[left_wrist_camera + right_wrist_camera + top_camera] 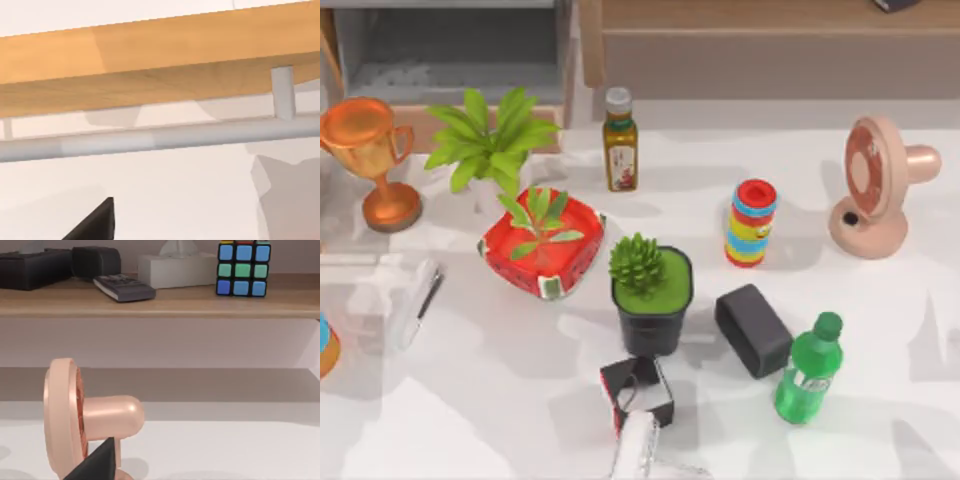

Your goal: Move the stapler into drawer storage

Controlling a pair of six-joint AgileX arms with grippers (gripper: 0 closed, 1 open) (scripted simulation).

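Note:
The stapler [418, 300], slim and white with a dark strip, lies on the white table near its left side. The drawer storage [450, 55] stands open at the back left, grey inside with a tan frame. In the left wrist view a dark part of my left gripper [97, 222] sits low before a tan wooden panel [150, 65] with a grey bar [160, 135]. In the right wrist view a dark part of my right gripper [100, 462] sits low in front of the pink fan [75, 415].
Between stapler and drawer stand a copper trophy [370, 160], a leafy plant [490, 140] and a red planter [542, 245]. A succulent pot [652, 290], black block [752, 330], green bottle [810, 368], sauce bottle [620, 140], ring toy [751, 222] and black-framed object [638, 392] fill the middle.

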